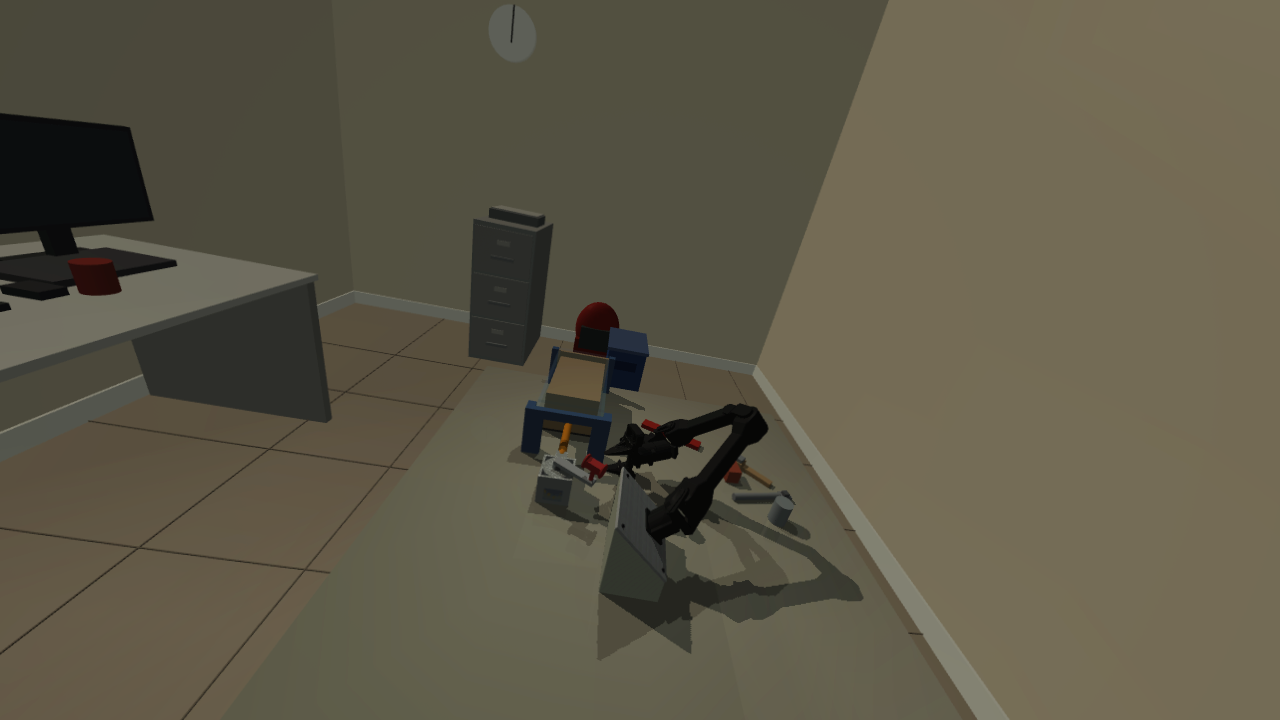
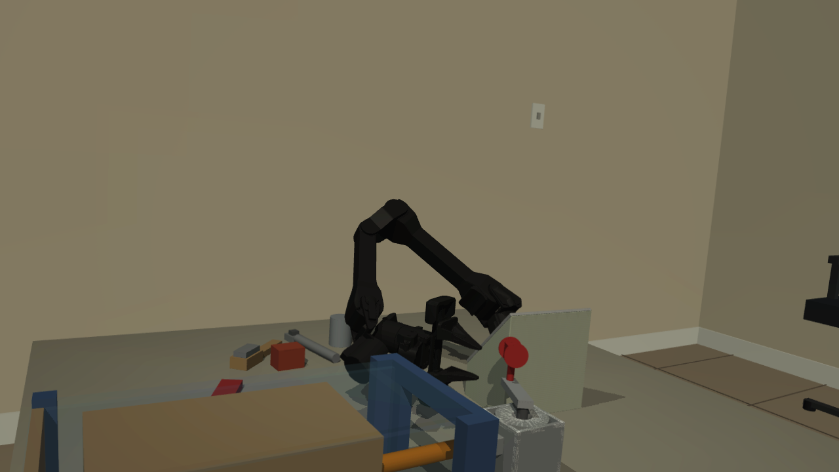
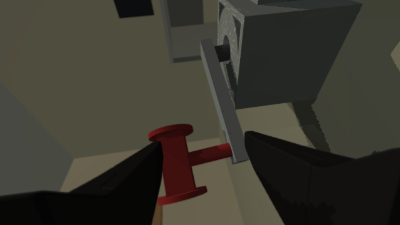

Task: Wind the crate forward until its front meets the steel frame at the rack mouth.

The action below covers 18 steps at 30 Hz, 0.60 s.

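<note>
The winch (image 1: 554, 489) (image 2: 529, 437) (image 3: 281, 56) stands in front of the blue frame (image 1: 565, 420) (image 2: 435, 404) at the mouth of the cubby. The handle is seated in its top: a grey crank arm (image 2: 519, 398) (image 3: 222, 103) with a red spool knob (image 1: 593, 465) (image 2: 513, 352) (image 3: 176, 162). My gripper (image 1: 617, 452) (image 2: 469, 354) (image 3: 204, 144) is open. Its fingers stand apart just short of the knob and touch nothing. The brown crate (image 1: 572, 385) (image 2: 229, 428) sits flat in the cubby, its front close to the frame. I cannot tell if they touch. An orange rod (image 1: 564, 437) (image 2: 416, 455) runs from the crate to the winch.
A grey upright panel (image 1: 631, 537) (image 2: 551, 358) stands beside the arm's base. A red-headed hammer (image 2: 287, 354), a grey bar (image 2: 313, 346), a grey cylinder (image 2: 339, 330), a small wooden block (image 2: 249, 354) and a red block (image 2: 227, 386) lie on the bench behind the arm.
</note>
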### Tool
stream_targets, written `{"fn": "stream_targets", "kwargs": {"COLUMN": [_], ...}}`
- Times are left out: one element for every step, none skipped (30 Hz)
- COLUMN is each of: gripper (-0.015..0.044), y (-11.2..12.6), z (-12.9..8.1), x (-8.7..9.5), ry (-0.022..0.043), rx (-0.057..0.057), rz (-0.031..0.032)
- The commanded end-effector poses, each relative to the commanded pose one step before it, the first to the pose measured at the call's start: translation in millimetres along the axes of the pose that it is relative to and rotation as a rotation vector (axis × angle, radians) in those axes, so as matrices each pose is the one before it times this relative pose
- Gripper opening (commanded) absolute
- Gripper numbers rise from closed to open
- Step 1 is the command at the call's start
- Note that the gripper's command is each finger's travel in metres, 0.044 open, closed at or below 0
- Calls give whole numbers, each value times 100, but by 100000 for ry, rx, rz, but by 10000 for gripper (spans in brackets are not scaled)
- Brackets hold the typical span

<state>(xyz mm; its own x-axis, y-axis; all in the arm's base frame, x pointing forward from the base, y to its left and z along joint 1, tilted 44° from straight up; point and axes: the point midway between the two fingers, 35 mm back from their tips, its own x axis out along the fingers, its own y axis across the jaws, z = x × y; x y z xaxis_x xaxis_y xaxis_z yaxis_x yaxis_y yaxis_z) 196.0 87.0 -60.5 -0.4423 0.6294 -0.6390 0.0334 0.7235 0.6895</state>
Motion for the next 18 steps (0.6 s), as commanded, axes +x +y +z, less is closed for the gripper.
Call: {"fn": "stream_targets", "kwargs": {"gripper": [240,240,240,240,240,240,240,240,240,240,240,240,240,240,240,240,240,240], "y": [761,717,947,1229,1565,1468,1377,1086,683,234,0,0,0,0,0,0,0,0], "z": [236,113,113,88,18,-77,-154,-178,-138,-52,0,0,0,0,0,0,0,0], "x": [-415,-50,-50,-40,-14,23,51,60,46,18,0,0,0,0,0,0,0,0], "ry": [-456,-135,-142,-122,-49,69,171,212,170,65,0,0,0,0,0,0,0,0], "rx": [-815,105,117,119,106,63,32,11,1,0,0,0,0,0,0,0,0,0], "rz": [-568,-127,-106,-42,87,211,301,302,218,79,0,0,0,0,0,0,0,0]}}
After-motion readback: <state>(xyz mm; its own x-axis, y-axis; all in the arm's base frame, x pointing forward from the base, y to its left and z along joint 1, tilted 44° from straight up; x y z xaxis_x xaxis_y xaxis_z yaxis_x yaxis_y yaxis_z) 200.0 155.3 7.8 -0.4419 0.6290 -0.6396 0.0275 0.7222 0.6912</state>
